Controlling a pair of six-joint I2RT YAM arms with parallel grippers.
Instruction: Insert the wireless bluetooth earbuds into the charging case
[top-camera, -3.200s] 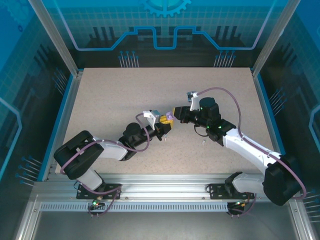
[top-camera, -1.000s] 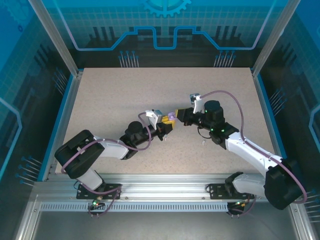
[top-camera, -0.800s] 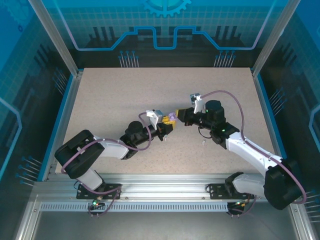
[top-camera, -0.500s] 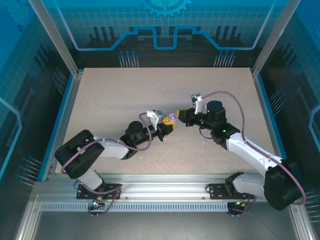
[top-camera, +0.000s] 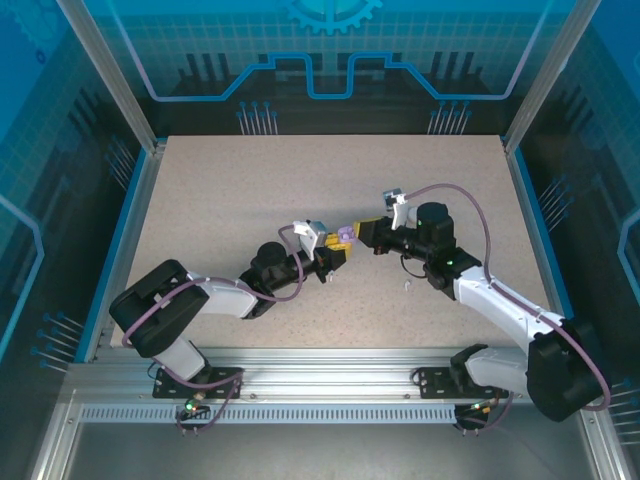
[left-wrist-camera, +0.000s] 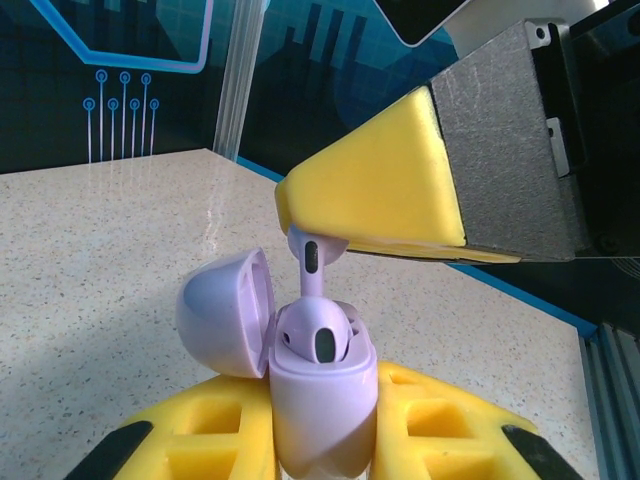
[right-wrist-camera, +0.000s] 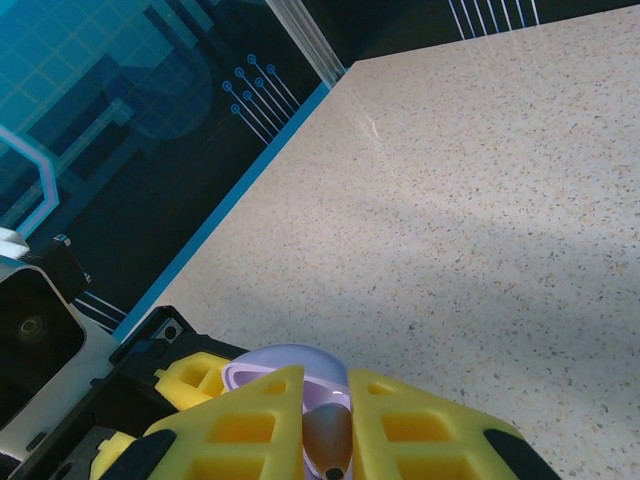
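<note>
Right gripper, pinching a pale purple earbud by its head, has edged over the open charging case clamped in left gripper; stem tip now at case mouth, seating not yet done.

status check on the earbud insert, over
Left claw shut on purple case. Right claw shut on purple earbud, stem down, lower end at case mouth. Lid tipped aside, not in the way.
</note>
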